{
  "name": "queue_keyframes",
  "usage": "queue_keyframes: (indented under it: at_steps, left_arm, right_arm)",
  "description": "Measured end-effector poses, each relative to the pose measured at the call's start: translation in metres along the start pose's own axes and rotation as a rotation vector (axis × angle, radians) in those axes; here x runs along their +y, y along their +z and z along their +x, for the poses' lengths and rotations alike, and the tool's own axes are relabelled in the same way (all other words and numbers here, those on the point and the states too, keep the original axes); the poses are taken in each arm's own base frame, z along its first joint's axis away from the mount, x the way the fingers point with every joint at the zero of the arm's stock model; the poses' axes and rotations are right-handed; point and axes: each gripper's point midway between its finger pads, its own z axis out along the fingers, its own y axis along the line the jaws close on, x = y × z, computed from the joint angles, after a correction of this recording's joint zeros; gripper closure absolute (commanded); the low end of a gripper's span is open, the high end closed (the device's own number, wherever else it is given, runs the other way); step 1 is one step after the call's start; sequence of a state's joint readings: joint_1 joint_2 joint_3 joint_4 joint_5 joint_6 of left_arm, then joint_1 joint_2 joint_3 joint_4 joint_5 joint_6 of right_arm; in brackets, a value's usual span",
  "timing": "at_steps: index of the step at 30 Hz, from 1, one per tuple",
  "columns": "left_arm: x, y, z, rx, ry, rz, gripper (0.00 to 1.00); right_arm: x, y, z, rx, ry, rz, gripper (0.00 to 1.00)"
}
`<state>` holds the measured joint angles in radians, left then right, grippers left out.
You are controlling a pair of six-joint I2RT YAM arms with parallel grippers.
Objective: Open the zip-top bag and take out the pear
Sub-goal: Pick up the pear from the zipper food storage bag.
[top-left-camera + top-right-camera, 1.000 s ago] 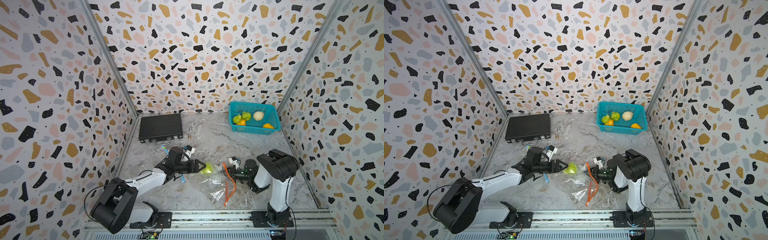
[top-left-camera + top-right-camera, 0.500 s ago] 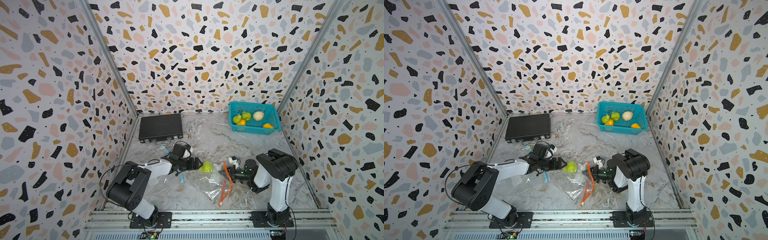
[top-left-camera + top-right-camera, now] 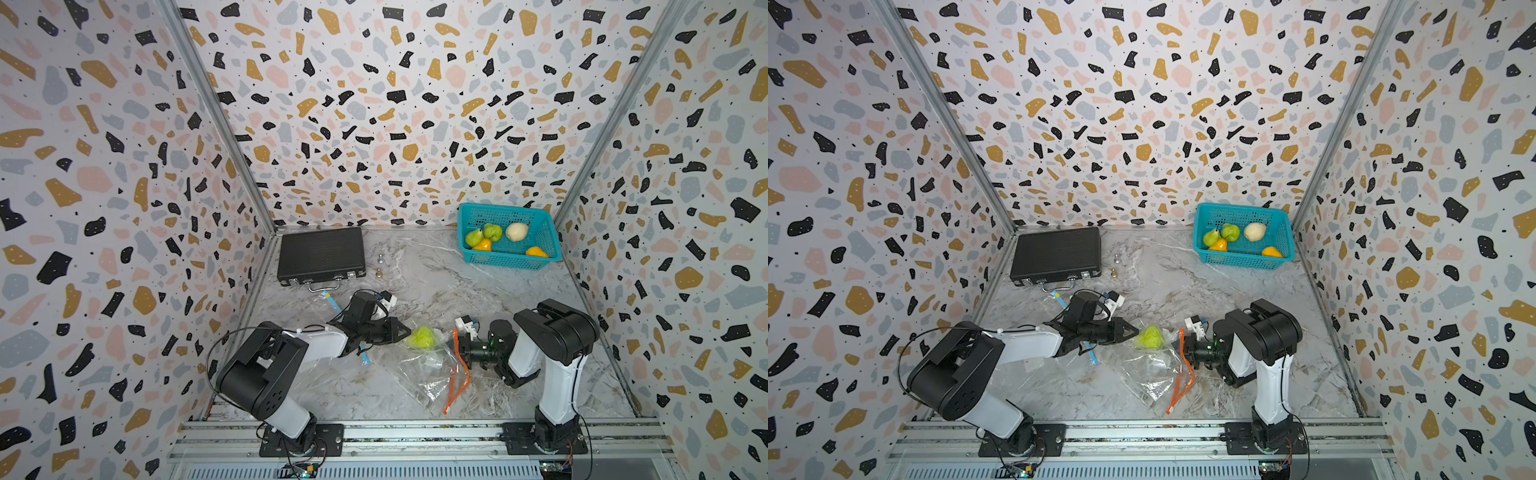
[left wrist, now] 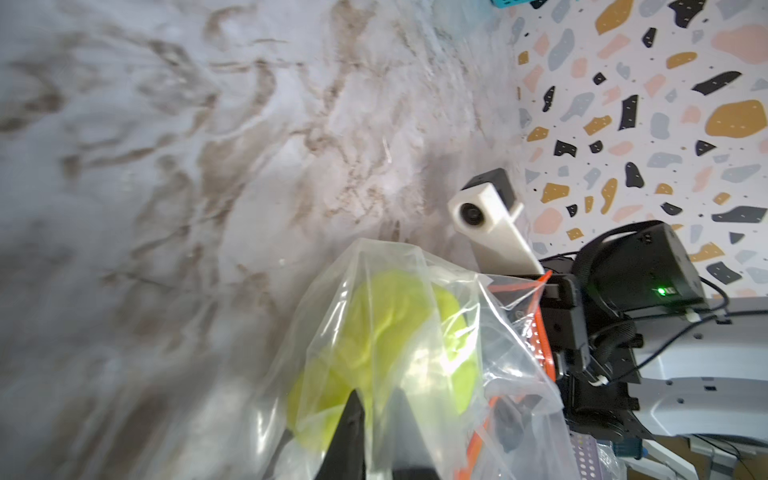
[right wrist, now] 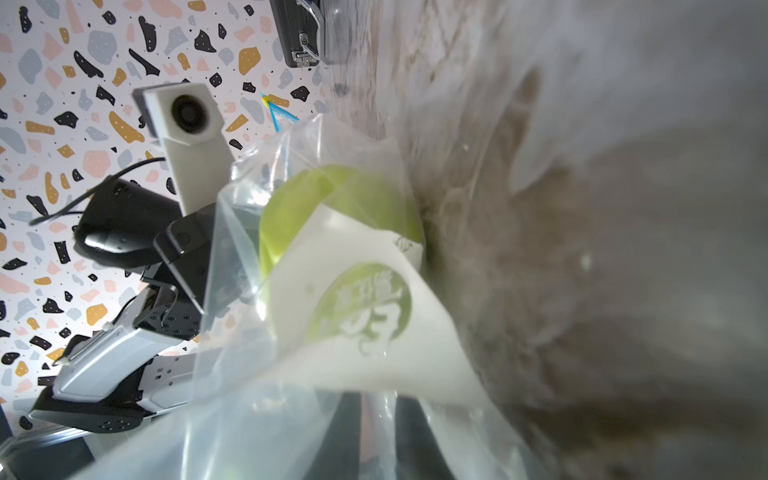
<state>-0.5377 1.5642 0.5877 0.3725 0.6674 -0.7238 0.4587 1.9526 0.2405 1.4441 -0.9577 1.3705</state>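
**A:** The left gripper (image 3: 400, 331): how do its jaws stand?

**B:** Nearly together. In the left wrist view one of its fingers (image 4: 351, 432) is dark and sharp in front of the clear film. Its partner is hazy behind the film, so a fold of the zip-top bag (image 3: 419, 376) runs between them. It pinches the bag at the end away from the zip.

**A:** And the right gripper (image 3: 458, 347)?

**B:** At the bag's opposite end, against the orange zip strip (image 3: 458, 380). Its own wrist view shows the jaws a little apart, with film draped over and between them. Whether they actually grip that film, I cannot tell.

**A:** Where is the pear (image 3: 422, 336)?

**B:** Inside the bag, yellow-green, in the corner that the left gripper pinches, just beside its tips. In both top views it sits between the two grippers, with film over it.

**A:** And the bag itself?

**B:** Its pear end bulges between the grippers. The rest lies crumpled on the marble table (image 3: 415, 282), and the zip strip runs from the right gripper along the bag's edge to its flat end.
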Motion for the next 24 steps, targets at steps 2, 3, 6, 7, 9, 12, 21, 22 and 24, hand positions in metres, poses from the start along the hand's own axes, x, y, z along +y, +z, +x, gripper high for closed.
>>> queue_keyframes:
  at_steps: [2, 3, 6, 7, 9, 12, 21, 22, 24]
  left_arm:
    - [-0.006, 0.002, 0.001, -0.002, 0.001, 0.022, 0.86]
    - [-0.007, 0.003, 0.002, -0.002, -0.001, 0.027, 0.86]
    - [-0.005, 0.008, 0.006, 0.002, -0.015, 0.035, 0.87]
    - [-0.001, 0.010, 0.009, 0.007, -0.024, 0.032, 0.87]
    - [0.006, 0.013, 0.013, 0.015, -0.043, 0.022, 0.87]
    - [0.011, 0.017, 0.015, 0.014, -0.052, 0.023, 0.87]
    - [0.019, 0.031, 0.011, -0.011, -0.049, 0.044, 0.87]
    - [0.020, 0.034, 0.013, -0.006, -0.048, 0.043, 0.87]
    - [0.022, 0.040, 0.020, 0.015, -0.054, 0.037, 0.87]
  right_arm:
    - [0.001, -0.001, 0.001, 0.001, -0.001, 0.000, 0.64]
    - [0.000, -0.001, 0.001, 0.001, 0.004, 0.001, 0.61]
    - [-0.002, -0.001, 0.001, -0.003, 0.009, 0.008, 0.51]
    - [-0.002, -0.001, 0.001, -0.004, 0.007, 0.008, 0.48]
    - [-0.001, -0.001, 0.001, -0.005, 0.001, 0.006, 0.42]
    - [0.002, 0.000, -0.001, -0.007, -0.019, -0.005, 0.38]
    - [0.009, 0.005, -0.005, -0.003, -0.057, -0.026, 0.25]
    - [0.011, 0.006, -0.006, -0.003, -0.064, -0.031, 0.24]
    - [0.012, 0.006, -0.006, -0.005, -0.074, -0.036, 0.22]
